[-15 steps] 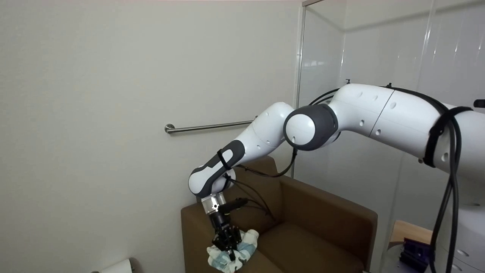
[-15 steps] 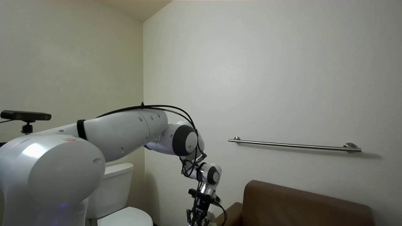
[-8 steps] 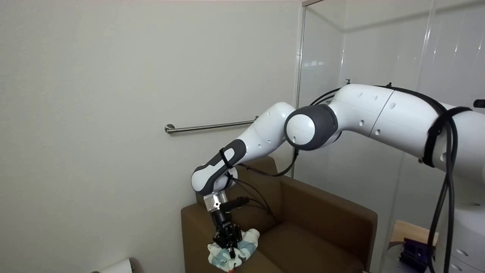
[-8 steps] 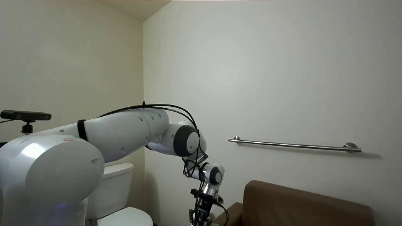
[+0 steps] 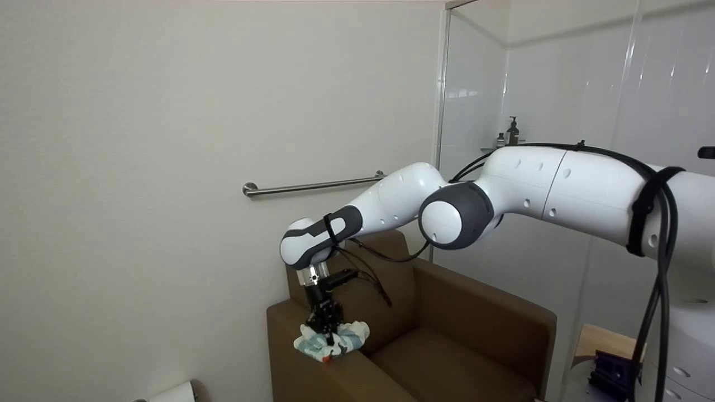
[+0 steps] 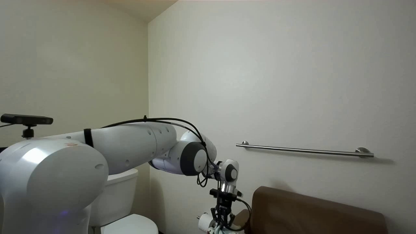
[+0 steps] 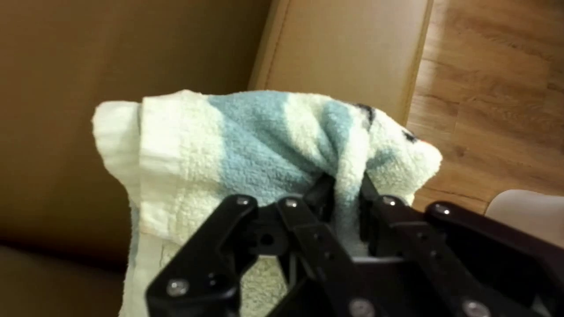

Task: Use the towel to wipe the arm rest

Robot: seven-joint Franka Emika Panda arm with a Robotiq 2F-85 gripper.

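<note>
- Your towel (image 7: 260,145) and hand (image 7: 346,193) have shifted toward the backrest (image 5: 375,318); the towel sits crosswise over the arm rest (image 7: 343,48).
- Expect it soft, light and floppy; pinch a thick fold near its middle.
- Your hand is clamped on one raised fold.

In the wrist view the gripper (image 7: 346,193) hides much of the towel (image 7: 260,141), and the bottom edge cuts through both. The towel covers a stretch of the arm rest (image 5: 335,385), whose near end leaves the bottom of an exterior view. A pale object (image 7: 528,215), cut by the wrist view's right edge, cannot be identified. In an exterior view the robot arm (image 6: 130,146) blocks part of the toilet (image 6: 115,198), the bottom edge crops the armchair (image 6: 312,213), and the gripper covers one side of a white roll (image 6: 204,222). In an exterior view two bottles (image 5: 512,135) are too small to make out, and cables (image 5: 665,262) overlap an unidentifiable purple object (image 5: 609,373).
</note>
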